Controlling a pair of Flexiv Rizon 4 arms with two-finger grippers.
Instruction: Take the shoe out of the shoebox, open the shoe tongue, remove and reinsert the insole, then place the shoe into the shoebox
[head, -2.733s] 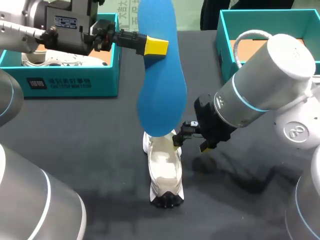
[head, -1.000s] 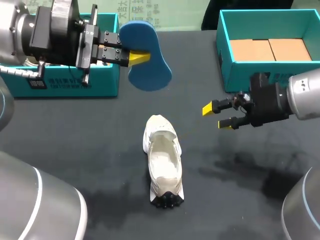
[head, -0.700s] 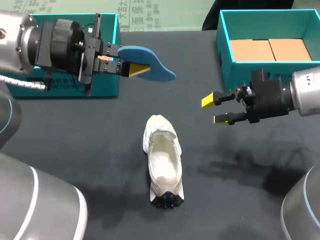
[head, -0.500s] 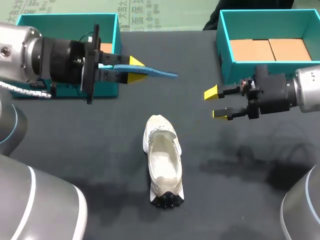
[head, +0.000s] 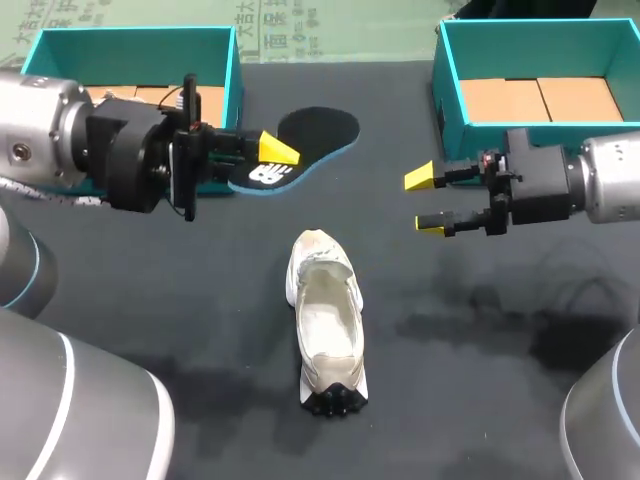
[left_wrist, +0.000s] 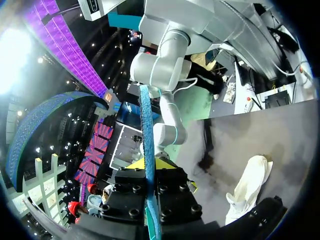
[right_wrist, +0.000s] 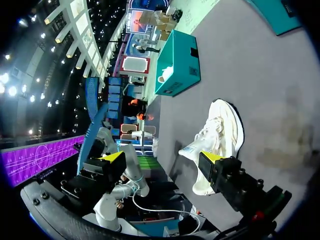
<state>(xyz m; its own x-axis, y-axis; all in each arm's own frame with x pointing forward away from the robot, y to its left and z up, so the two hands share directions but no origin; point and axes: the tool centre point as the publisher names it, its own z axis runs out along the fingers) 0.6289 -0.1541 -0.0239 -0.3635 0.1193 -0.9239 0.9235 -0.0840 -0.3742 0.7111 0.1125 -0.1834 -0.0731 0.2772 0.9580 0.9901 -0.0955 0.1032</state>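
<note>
The left claw (head: 277, 150) pinches the insole (head: 322, 130) at 11 o'clock from the shoe (head: 327, 330). The right claw (head: 426, 200) gapes, empty. Next, I think, the insole must slide back inside.

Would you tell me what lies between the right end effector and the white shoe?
Nothing: bare table separates the right end effector from the shoe, per the head view.

White sneaker (head: 328, 325) stands upright mid-table; blue-edged black insole (head: 318, 132) hovers flat just beside the left teal shoebox (head: 130, 40).
</note>
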